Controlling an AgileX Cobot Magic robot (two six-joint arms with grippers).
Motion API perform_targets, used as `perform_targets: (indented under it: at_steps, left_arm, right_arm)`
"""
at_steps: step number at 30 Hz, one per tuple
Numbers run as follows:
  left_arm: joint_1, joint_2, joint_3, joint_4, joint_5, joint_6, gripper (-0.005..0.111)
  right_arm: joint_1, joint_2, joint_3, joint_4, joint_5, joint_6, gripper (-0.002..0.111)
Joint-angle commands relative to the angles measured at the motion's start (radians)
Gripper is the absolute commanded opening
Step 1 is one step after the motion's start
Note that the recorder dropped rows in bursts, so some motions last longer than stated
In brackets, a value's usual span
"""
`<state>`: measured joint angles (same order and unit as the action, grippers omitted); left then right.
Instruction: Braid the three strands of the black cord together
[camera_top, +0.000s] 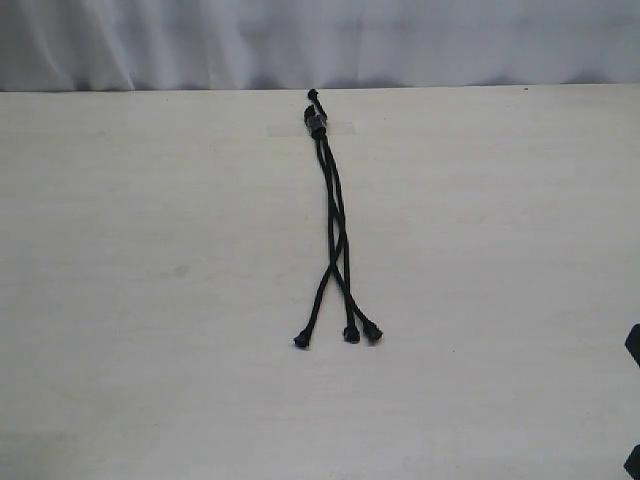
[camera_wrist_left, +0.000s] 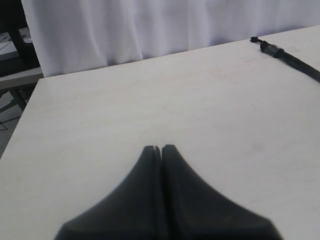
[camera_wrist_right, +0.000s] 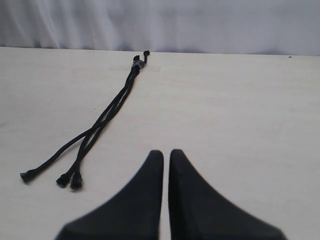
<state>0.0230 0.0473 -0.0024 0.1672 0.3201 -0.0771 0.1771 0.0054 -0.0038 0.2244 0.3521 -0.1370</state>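
From the exterior view: the black cord (camera_top: 331, 215) lies down the middle of the pale bench (camera_top: 150, 300), knotted bound end (camera_top: 317, 122) at upper centre near the curtain, what looks like a strip of clear tape across it. The three strands (camera_top: 340, 290) run side by side, cross once around mid-frame, then fan out to three knobby tips at lower centre. Hardly braided, so I'd say the job is barely begun. Neither end effector shows here, only a dark sliver of something at the lower right edge.

Left wrist view: the left end effector (camera_wrist_left: 159, 148) fills the bottom centre, jaws pressed together, nothing in them. Only the cord's bound end (camera_wrist_left: 270, 48) shows, at the upper right edge, well apart from it.

Right wrist view: the right end effector (camera_wrist_right: 166, 152) is at bottom centre, jaws together with just a hairline seam, empty. The cord (camera_wrist_right: 107, 112) slants from upper centre down to the tips (camera_wrist_right: 62, 179) at lower left, well apart from the fingertips.

If it were me: open up, pick one outer strand close to its tip, lift it just enough to clear the others, and lay it across the middle one. Let the other arm pin the crossing so it doesn't slip. Keep pulls gentle, since only that anchor holds the top.

No brand, label or writing readable anywhere.
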Motion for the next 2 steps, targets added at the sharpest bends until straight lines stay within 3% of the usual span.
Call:
perform_targets:
  at_steps: [1,2]
  left_arm:
    - [0.001,-0.006,0.002,0.004,-0.013,-0.006,0.0]
    - [0.001,-0.006,0.002,0.004,-0.013,-0.006,0.0]
  right_arm:
    - [0.0,-0.005,0.004,-0.005,-0.012,0.003,0.004]
    - [0.0,-0.005,0.004,-0.005,-0.012,0.003,0.004]
